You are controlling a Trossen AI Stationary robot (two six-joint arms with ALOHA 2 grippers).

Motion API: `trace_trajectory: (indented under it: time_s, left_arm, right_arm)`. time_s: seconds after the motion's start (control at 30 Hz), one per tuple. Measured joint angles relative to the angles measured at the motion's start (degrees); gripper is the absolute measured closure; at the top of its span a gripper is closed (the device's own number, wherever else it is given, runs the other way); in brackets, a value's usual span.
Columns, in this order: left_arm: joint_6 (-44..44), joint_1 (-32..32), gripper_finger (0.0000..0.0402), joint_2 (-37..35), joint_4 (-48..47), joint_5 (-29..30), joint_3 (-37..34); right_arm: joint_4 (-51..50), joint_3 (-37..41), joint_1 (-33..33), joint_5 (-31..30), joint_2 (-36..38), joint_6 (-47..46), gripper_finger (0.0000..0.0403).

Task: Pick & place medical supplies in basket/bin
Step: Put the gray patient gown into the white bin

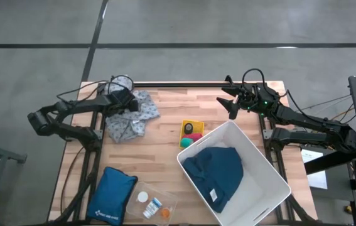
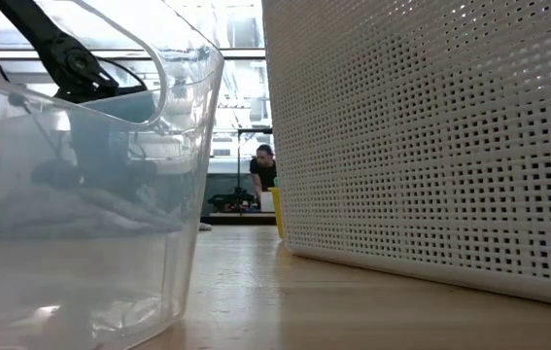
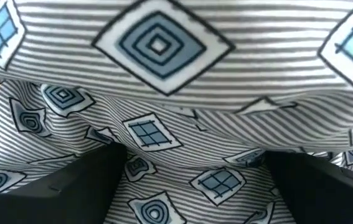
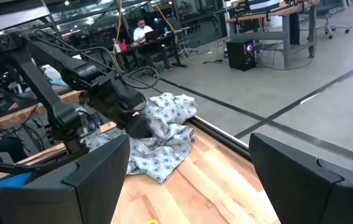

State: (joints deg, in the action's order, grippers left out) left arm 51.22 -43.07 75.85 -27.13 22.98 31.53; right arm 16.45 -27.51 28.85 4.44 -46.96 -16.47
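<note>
The grey patterned cloth (image 1: 137,119) lies crumpled on the table's far left part. My left gripper (image 1: 126,102) is down on it, fingers open; the cloth (image 3: 157,43) fills the left wrist view. My right gripper (image 1: 230,103) hovers open near the table's far edge, right of centre, touching nothing. In the right wrist view the left gripper (image 4: 136,121) shows on the cloth (image 4: 164,140). The blue garment (image 1: 215,172) lies inside the white basket (image 1: 259,154). Pink (image 1: 190,129), dark (image 1: 198,136) and teal (image 1: 186,142) rolls sit at a yellow box beside the basket's far-left corner. My left gripper comes at the grey patterned cloth from above, slanting, near its far-left part (image 4: 148,127). Its open fingers (image 3: 83,180) stand on either side of a raised fold (image 3: 182,134). The fingertips show low in the wrist view, against the cloth. The cloth rests on the table.
A blue padded pouch (image 1: 112,194) lies at the near left. Beside it a clear plastic tub (image 1: 156,204) holds small white and orange bottles; it looms close in the low view (image 2: 90,194), next to the basket's perforated wall (image 2: 430,136). A person (image 2: 263,165) sits far behind.
</note>
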Motion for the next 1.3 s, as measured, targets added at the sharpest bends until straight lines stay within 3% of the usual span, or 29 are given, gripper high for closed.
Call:
trace_trajectory:
  time_s: [0.27, 0.6, 0.83, 1.3]
  left_arm:
    - [0.8, -0.11, 0.0005, -0.43, 0.46, -4.07, 1.62]
    - [-10.39, -0.04, 0.0005, -6.06, 5.28, -8.09, 4.7]
    - [-11.89, -0.04, 0.0005, -7.46, 6.24, -14.6, 4.85]
    - [-12.02, 0.22, 0.0004, 3.01, 8.74, -16.38, 5.0]
  right_arm:
    - [0.0, 0.01, 0.0, 0.01, 0.0, 0.0, 0.0078]
    - [0.0, 0.0, -0.01, 0.01, 0.0, 0.01, 0.0078]
    - [0.0, 0.0, 0.01, 0.01, 0.0, 0.0, 0.0078]
    - [0.0, 0.0, 0.0, 0.01, 0.0, 0.0, 0.0078]
